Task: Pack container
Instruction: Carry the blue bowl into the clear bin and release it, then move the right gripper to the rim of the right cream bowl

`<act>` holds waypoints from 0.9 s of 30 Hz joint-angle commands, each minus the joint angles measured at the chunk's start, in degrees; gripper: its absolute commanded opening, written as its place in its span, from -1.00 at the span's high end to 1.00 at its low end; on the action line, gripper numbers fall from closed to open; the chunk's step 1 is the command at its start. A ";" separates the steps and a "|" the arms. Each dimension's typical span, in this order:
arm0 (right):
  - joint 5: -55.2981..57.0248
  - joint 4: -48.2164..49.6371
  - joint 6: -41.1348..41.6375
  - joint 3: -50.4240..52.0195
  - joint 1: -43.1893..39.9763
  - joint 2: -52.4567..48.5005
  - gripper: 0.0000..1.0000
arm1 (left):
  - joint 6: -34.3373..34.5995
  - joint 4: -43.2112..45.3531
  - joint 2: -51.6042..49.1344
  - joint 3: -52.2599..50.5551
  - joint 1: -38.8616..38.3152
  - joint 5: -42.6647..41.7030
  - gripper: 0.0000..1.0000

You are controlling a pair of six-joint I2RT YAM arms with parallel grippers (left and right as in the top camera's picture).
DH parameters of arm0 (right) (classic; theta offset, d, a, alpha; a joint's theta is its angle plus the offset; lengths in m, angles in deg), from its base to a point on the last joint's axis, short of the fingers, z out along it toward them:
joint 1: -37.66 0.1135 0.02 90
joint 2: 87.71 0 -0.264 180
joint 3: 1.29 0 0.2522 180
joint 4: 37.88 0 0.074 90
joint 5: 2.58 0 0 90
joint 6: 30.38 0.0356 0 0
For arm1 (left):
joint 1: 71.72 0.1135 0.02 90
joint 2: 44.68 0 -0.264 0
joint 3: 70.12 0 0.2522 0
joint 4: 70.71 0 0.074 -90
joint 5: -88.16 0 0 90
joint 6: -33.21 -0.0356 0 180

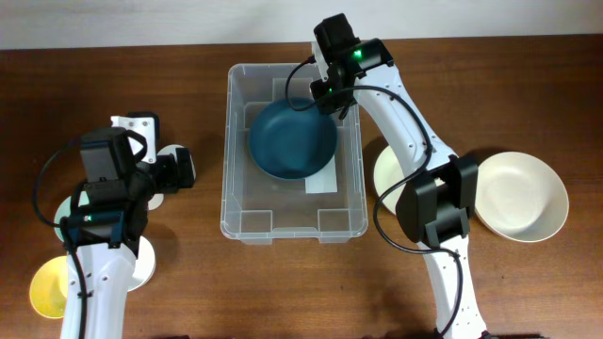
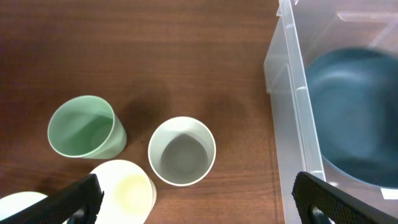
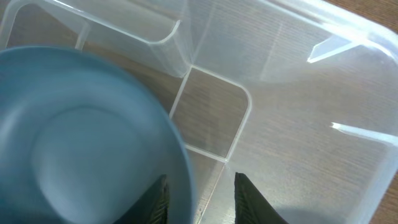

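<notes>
Left of the container (image 1: 227,160), the left gripper (image 1: 181,169) is hovering over a green cup (image 2: 84,127) and a white cup (image 2: 181,151), its fingers spread wide and empty. The container is sitting mid-table, holding a blue bowl (image 1: 292,139) in its far half. The right gripper (image 3: 202,186) is straddling that bowl's far rim, its fingers slightly parted and not clamping.

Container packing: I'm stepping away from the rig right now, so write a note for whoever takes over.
Left pincer: wide open, empty, above the white cup.
Right pincer: partly open astride the blue bowl's rim, inside the container.
Done: blue bowl is in the container.
To do: green cup, white cup, pale yellow cup and cream bowl sit out on the table.
</notes>
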 commanded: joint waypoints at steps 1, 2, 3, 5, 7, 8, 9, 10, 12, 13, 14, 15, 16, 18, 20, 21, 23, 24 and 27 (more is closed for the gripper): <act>0.81 -0.81 0.37 -3.74 -0.55 3.19 0.38 | 0.79 0.81 -0.13 1.16 0.31 0.42 -0.99; 1.33 -1.38 1.31 -4.79 -0.94 4.15 0.34 | 0.79 0.92 -0.13 1.16 0.31 0.42 -0.99; 2.40 -2.16 2.80 -6.05 -1.66 5.29 0.33 | 0.79 1.07 -0.13 1.16 0.31 0.44 -0.99; 4.26 -3.93 5.75 -8.59 -3.76 7.76 0.28 | 0.76 1.60 -0.13 1.16 0.31 0.44 -0.99; 5.22 -6.47 9.31 -11.21 -7.10 10.54 0.18 | 0.76 2.38 -0.13 1.16 0.31 0.44 -0.99; 5.22 -7.98 11.39 -12.33 -9.35 11.98 0.14 | 0.76 2.73 -0.13 1.16 0.31 0.42 -1.00; 5.20 -9.31 13.38 -13.03 -11.47 13.27 0.13 | 0.76 3.06 -0.13 1.16 0.31 0.42 -0.99; 5.20 -11.08 16.28 -13.55 -14.40 14.80 0.12 | 0.76 3.30 -0.13 1.16 0.31 0.42 -0.99; 5.18 -15.17 23.30 -13.64 -20.90 17.75 0.12 | 0.76 3.43 -0.13 1.16 0.31 0.42 -0.99; 5.18 -17.33 26.27 -13.64 -23.96 18.75 0.12 | 0.76 3.43 -0.13 1.16 0.31 0.42 -0.99; 5.14 -20.02 29.22 -13.64 -27.54 19.67 0.11 | 0.76 3.41 -0.13 1.16 0.31 0.44 -0.99; 4.72 -22.88 31.10 -13.64 -31.39 20.33 0.12 | 0.76 3.43 -0.13 1.16 0.31 0.42 -0.99; 4.13 -24.57 31.74 -13.62 -33.83 20.61 0.11 | 0.76 3.48 -0.13 1.16 0.31 0.42 -1.00; 1.86 -29.24 31.74 -13.62 -40.22 20.74 0.12 | 0.79 3.80 -0.13 1.16 0.31 0.42 -0.99; -0.11 -31.43 29.70 -12.90 -45.05 20.72 0.12 | 0.76 4.37 -0.13 1.16 0.31 0.42 -0.99; -3.08 -31.43 27.47 -12.07 -47.32 21.00 0.12 | 0.79 4.74 -0.13 1.16 0.31 0.42 -0.99; -10.27 -31.43 23.28 -9.33 -51.74 22.25 0.13 | 0.79 5.77 -0.13 1.16 0.31 0.42 -0.99; -11.43 -31.43 22.62 -7.93 -52.68 23.15 0.13 | 0.79 5.97 -0.13 1.16 0.31 0.42 -0.99; -11.52 -31.43 20.98 -0.81 -54.42 28.22 0.13 | 0.79 5.95 -0.13 1.16 0.31 0.42 -0.99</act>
